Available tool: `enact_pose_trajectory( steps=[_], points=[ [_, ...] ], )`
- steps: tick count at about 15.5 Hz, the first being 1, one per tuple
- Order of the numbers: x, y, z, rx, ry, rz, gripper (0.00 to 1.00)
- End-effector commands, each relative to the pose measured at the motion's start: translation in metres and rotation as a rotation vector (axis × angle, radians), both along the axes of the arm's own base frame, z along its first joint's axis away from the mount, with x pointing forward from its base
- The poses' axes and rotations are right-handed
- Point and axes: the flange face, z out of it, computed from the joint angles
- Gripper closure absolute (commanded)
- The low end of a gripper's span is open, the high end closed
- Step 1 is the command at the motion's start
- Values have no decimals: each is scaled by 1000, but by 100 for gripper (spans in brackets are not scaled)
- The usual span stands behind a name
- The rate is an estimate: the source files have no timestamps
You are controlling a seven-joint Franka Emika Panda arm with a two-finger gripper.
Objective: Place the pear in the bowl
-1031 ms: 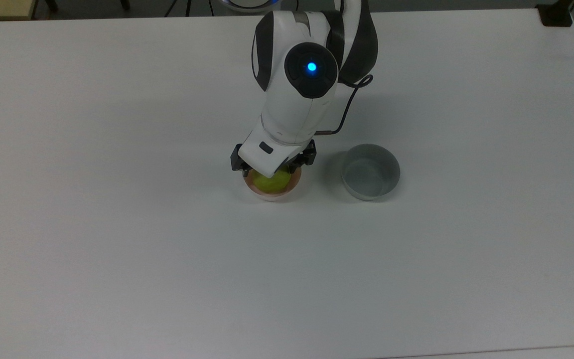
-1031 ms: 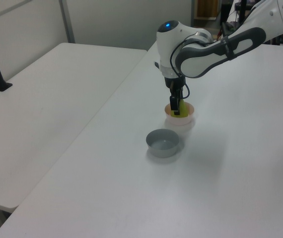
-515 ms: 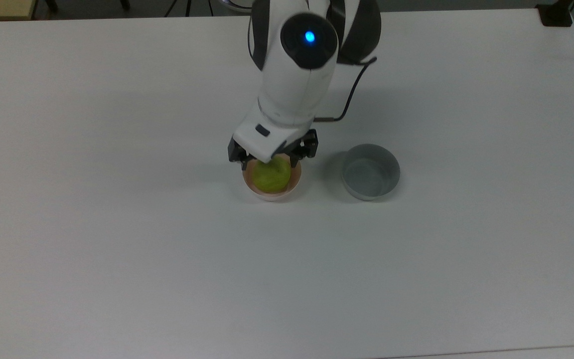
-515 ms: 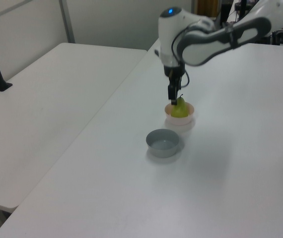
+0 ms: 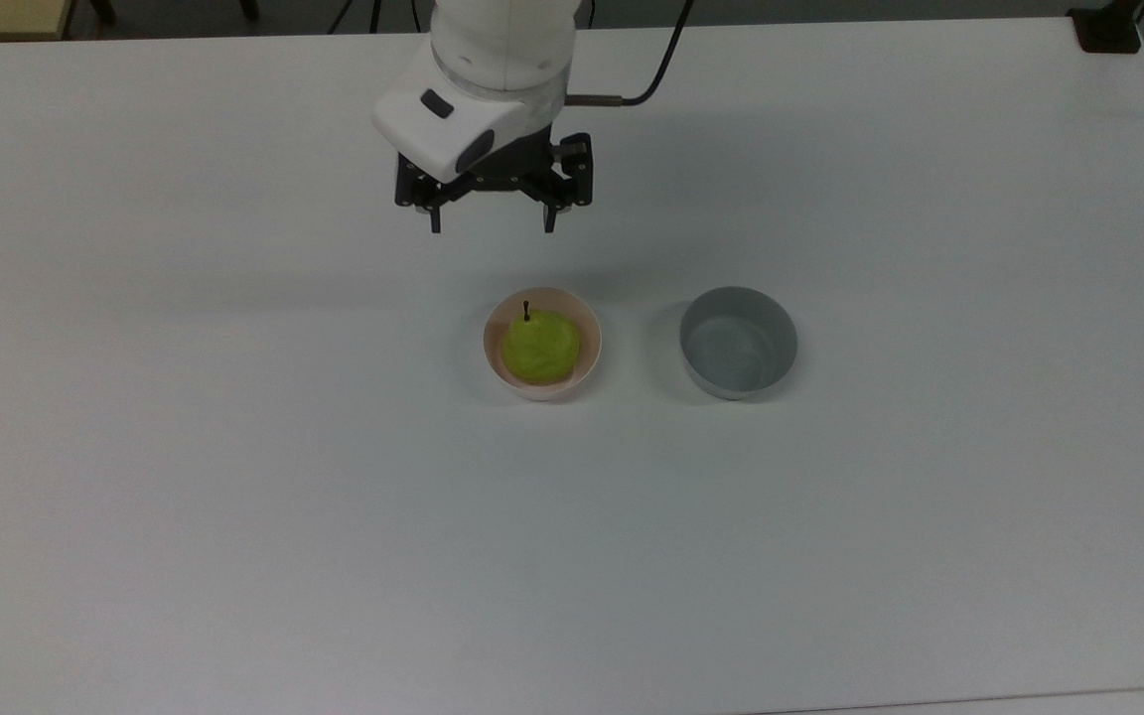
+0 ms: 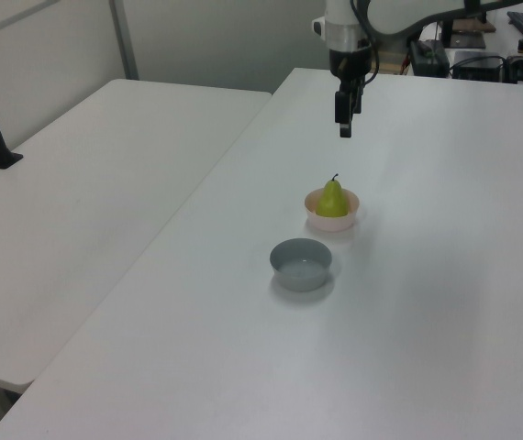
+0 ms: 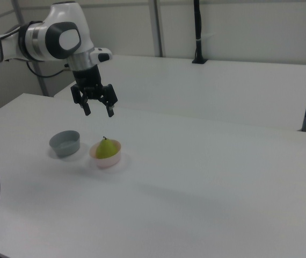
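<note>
My hand [image 5: 491, 226] hung in the air above the tabletop [image 5: 234, 497], its 2 fingers [image 5: 435, 220] spread apart and holding nothing. In the top view it sat above the pink bowl [image 5: 589, 362] in the frame and a little toward the top view's left, well apart from it. In the right view the hand [image 7: 98, 111] was raised over the bowl [image 7: 108, 160], fingers pointing down, with clear air between fingertips and fruit. In the left view the hand [image 6: 345, 131] was seen edge-on, high over the bowl [image 6: 332, 221].

The pear [image 5: 539, 346] sat inside the pink bowl, upright, its short dark stem pointing up. It took up most of the bowl's inside, with a band of pink rim showing around it. In the left view the pear [image 6: 333, 199] rose above the rim, and the same held in the right view [image 7: 106, 149].

A grey bowl [image 5: 739, 343] of about the same size stood beside the pink one on the top view's right, near but not touching, with nothing in it. In the left view the grey bowl [image 6: 301, 264] lay nearer the camera than the pink bowl; in the right view it [image 7: 65, 143] lay on the right view's left of the pink bowl.

A black cable [image 5: 653, 70] ran from my arm's wrist section toward the top edge of the top view. A 2nd white table [image 6: 78, 183] stood alongside in the left view.
</note>
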Motion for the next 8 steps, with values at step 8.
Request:
enact_pose_trajectory(
  steps=[8],
  points=[
    [-54, -113, 37, 106, 37, -135, 0]
  ],
)
